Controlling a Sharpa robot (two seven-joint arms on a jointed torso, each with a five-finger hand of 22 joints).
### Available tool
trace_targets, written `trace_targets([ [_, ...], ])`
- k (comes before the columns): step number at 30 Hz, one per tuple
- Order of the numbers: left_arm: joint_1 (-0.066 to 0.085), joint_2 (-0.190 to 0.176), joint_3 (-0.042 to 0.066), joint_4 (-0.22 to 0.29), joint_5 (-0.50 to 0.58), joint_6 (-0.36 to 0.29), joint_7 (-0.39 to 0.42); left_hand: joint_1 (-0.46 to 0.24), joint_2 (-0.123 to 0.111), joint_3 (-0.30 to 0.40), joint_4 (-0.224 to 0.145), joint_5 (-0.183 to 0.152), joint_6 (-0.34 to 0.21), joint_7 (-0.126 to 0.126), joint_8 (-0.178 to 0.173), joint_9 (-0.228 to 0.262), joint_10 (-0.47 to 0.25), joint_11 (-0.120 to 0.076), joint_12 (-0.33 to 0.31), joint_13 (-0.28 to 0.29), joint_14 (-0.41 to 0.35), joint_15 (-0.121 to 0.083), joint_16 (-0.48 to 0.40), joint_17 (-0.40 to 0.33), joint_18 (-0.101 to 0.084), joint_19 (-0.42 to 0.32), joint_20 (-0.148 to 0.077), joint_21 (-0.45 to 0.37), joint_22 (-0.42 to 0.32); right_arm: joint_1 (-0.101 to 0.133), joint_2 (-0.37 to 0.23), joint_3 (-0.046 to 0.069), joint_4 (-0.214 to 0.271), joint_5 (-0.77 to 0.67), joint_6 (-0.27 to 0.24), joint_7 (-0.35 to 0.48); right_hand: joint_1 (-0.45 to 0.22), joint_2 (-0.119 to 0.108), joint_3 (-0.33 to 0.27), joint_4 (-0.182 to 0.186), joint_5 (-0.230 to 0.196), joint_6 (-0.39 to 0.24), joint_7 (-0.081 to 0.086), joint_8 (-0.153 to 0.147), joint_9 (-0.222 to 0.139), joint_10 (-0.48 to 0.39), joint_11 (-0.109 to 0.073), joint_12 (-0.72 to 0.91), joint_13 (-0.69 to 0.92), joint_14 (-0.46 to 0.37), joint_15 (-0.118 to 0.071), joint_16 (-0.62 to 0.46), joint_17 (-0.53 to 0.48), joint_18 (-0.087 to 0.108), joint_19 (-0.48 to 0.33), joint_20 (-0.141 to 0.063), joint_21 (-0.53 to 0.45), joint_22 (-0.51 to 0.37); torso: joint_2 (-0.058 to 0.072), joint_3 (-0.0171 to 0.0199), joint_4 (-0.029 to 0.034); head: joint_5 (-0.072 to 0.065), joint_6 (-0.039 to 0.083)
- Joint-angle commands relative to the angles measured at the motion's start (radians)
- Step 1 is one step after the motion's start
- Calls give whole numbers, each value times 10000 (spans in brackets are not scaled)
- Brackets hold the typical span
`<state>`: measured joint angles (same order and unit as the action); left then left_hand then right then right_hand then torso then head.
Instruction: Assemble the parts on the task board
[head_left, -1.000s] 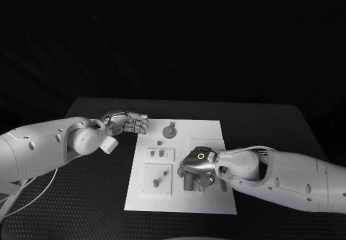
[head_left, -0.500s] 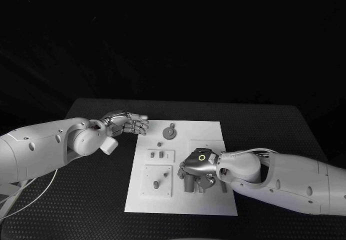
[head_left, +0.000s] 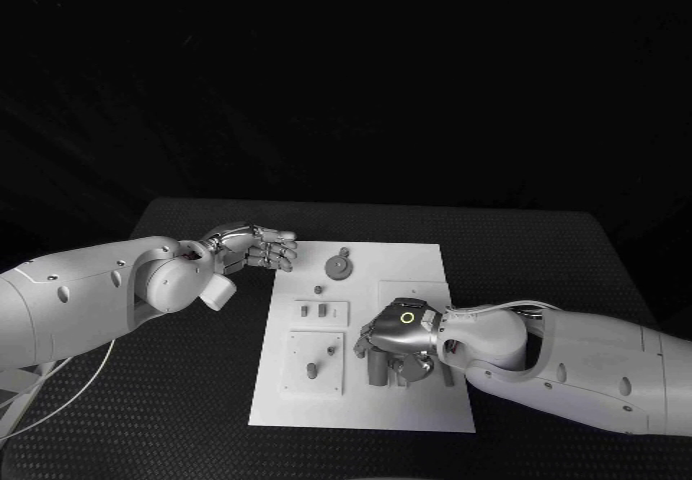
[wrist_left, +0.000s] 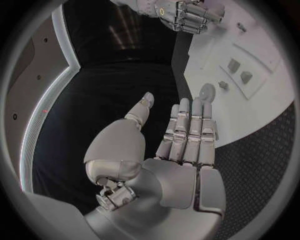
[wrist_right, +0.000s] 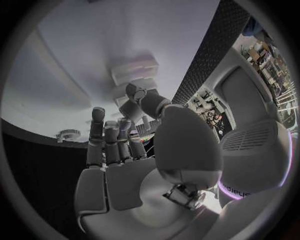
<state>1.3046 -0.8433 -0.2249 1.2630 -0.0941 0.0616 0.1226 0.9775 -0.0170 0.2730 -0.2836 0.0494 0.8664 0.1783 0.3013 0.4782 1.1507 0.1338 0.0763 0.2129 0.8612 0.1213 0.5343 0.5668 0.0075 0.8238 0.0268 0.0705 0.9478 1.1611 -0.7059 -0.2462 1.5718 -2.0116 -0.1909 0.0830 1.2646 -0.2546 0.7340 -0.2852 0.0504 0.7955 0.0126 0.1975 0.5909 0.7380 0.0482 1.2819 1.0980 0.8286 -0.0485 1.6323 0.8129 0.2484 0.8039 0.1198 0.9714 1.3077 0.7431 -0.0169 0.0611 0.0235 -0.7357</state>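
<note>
The white task board lies mid-table. On it are a grey gear, small grey parts and a peg on a raised plate. My right hand is over the board's near right part, fingers pointing down at it. The right wrist view shows its fingers straight, thumb apart, a grey cylinder between them, with a raised block and the gear beyond. My left hand hovers beside the board's far left corner; its fingers are extended and hold nothing.
Black textured table surrounds the board on all sides. In the left wrist view the board, gear and two small parts lie ahead, with my right hand at the far side.
My right hand has barely moved. The left hand has stayed in place.
</note>
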Motion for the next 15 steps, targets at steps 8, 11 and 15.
trace_targets([
  [8,7,3,5,5,3,192,51,-83,-4,38,-42,-3,-79,-7,-48,-1,-25,-31,-2,17,13,17,-54,16,62,-19,-33,18,-9,29,-202,-10,249,-172,-256,47,3,-76,91,-22,-18,-43,39,9,-13,-84,-1,124,-31,-103,35,66,-31,134,-82,-13,-65,99,-2,-4,0,2,1],
  [11,7,2,5,-1,3,199,46,-83,-5,38,-43,-3,-79,-7,-48,-1,-24,-31,-2,17,14,17,-53,17,62,-19,-33,18,-8,82,-276,-10,324,-253,-277,14,3,-77,93,-23,-18,-39,46,16,-13,-85,0,135,-34,-104,37,75,-33,134,-77,-14,-60,101,1,-1,-13,-28,18],
  [15,7,3,5,-8,3,220,51,-82,-4,40,-44,-3,-77,-8,-46,0,-22,-32,0,18,15,16,-53,18,63,-18,-33,19,-8,106,-367,-10,385,-308,-334,-10,17,-71,105,-27,-18,-20,49,36,-12,-83,3,163,-40,-102,41,96,-36,134,-60,-18,-48,103,-4,-5,-6,-30,27],
])
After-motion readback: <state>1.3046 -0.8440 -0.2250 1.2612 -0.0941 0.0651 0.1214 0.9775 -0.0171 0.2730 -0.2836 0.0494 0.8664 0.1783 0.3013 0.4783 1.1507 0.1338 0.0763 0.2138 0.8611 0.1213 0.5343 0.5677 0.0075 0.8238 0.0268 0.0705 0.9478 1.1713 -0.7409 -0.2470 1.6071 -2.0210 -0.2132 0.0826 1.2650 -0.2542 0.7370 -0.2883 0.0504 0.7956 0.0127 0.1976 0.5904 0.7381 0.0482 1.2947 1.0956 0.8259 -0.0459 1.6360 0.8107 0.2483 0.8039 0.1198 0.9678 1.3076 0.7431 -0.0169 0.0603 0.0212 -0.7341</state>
